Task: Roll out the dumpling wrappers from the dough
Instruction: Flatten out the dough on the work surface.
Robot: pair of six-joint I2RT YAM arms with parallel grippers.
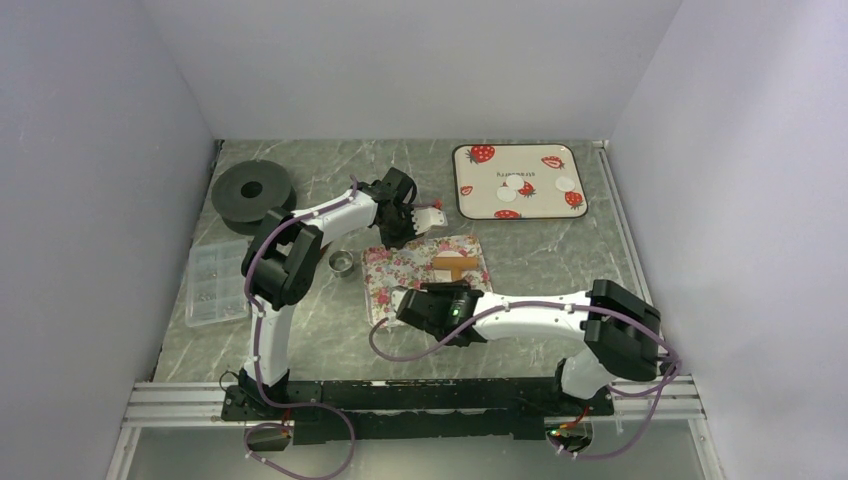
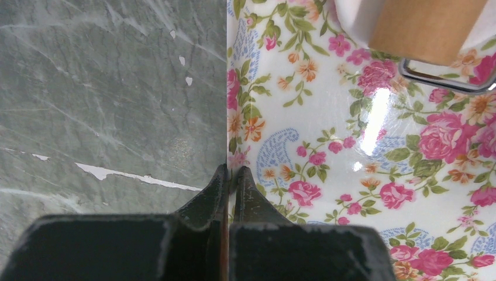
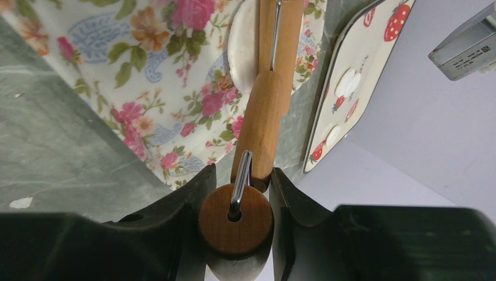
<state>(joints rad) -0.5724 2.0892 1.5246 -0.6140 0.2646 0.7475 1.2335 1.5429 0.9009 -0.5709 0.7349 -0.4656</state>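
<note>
A wooden roller point(image 1: 453, 265) with a metal frame lies across a floral mat point(image 1: 425, 272). My right gripper point(image 3: 243, 171) is shut on its near wooden end point(image 3: 236, 219). Its far drum sits on a flattened white piece of dough point(image 3: 240, 44). Three dumpling wrappers point(image 1: 515, 185) lie on the strawberry tray point(image 1: 470, 205) at the back right, and all three of the wrappers point(image 3: 346, 82) show in the right wrist view. My left gripper point(image 2: 231, 172) is shut, its tips down at the mat's edge point(image 2: 229, 117).
A small metal ring cutter point(image 1: 343, 263) stands just left of the mat. A black roll point(image 1: 252, 190) lies at the back left. A clear compartment box point(image 1: 215, 283) sits by the left edge. White walls close in three sides.
</note>
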